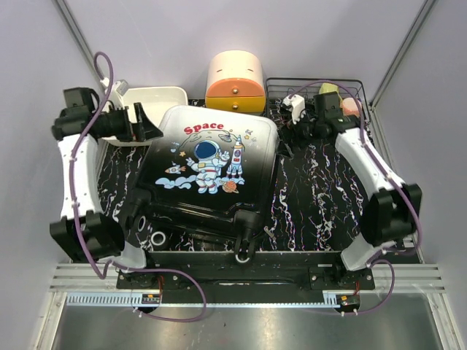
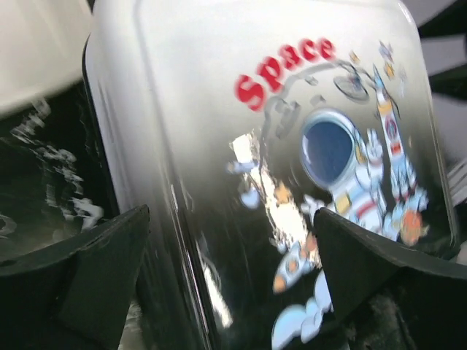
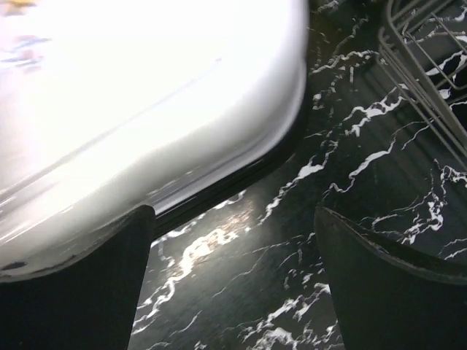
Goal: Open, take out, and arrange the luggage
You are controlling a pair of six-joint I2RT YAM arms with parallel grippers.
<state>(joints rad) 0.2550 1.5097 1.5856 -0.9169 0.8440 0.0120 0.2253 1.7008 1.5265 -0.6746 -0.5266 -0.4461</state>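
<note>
Centre filled by white-to-black hard-shell suitcase (image 1: 208, 171); bare black marbled tabletop (image 1: 321, 193) to its right; white rectangular tray (image 1: 164, 98), cream-and-orange cylindrical box (image 1: 235, 82) and black wire basket (image 1: 277, 93) line the rear.

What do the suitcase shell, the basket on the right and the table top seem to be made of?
Suitcase: probably hard plastic, glossy; sharp highlights on its shell. Basket: seemingly thin dark metal wire; an open grid of rods. Table top: glossy black with white veins, a marble look, perhaps only printed.
</note>
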